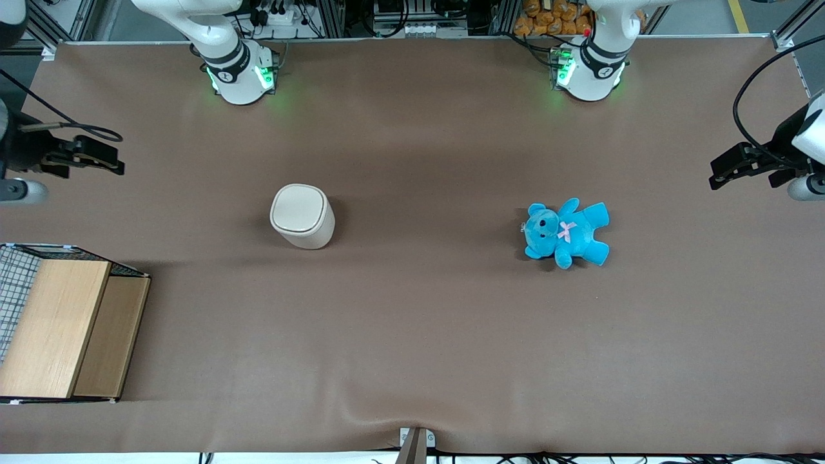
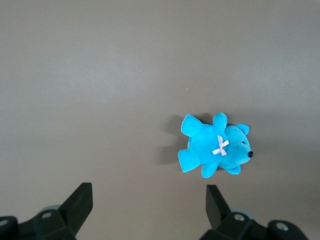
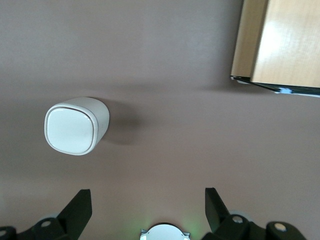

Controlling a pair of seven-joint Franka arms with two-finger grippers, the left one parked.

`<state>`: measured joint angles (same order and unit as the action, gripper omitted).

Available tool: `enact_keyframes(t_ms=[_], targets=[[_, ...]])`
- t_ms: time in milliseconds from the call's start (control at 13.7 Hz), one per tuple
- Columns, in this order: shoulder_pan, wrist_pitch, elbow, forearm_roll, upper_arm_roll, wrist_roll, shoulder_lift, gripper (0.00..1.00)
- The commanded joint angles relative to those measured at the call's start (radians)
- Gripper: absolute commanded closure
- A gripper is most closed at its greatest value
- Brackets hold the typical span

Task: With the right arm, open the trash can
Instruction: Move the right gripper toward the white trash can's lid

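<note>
No writing can be read on the cream-white trash can (image 1: 301, 216), which stands upright on the brown bench (image 1: 412, 335) with its lid shut, well apart from the blue teddy bear (image 1: 567, 232) lying toward the parked arm's end. Only the front view shows the bear together with the wire mesh on the wooden box (image 1: 61, 325); the right wrist view shows just a corner of that box and the can. The right arm's gripper (image 3: 147, 207) hangs above the bench at the working arm's end, fingers spread wide, holding and touching nothing.

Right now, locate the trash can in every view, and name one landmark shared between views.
Front view: the trash can stands upright, lid shut, toward the working arm's end, farther from the camera than the wooden box.
Left wrist view: not in it.
Right wrist view: trash can, with the open gripper hovering apart from it.
Shared landmark: the wooden box.
</note>
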<state>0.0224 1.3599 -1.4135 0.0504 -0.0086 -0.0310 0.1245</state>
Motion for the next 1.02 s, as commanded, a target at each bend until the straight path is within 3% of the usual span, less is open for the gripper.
enact_keyframes(t_ms=[0, 219, 949], targets=[[0.013, 0.03, -0.024, 0.016, 0.016, -0.006, 0.015, 0.0], [0.019, 0.061, -0.048, 0.061, 0.016, 0.081, 0.021, 0.0], [0.028, 0.142, -0.16, 0.062, 0.18, 0.393, 0.02, 0.0]])
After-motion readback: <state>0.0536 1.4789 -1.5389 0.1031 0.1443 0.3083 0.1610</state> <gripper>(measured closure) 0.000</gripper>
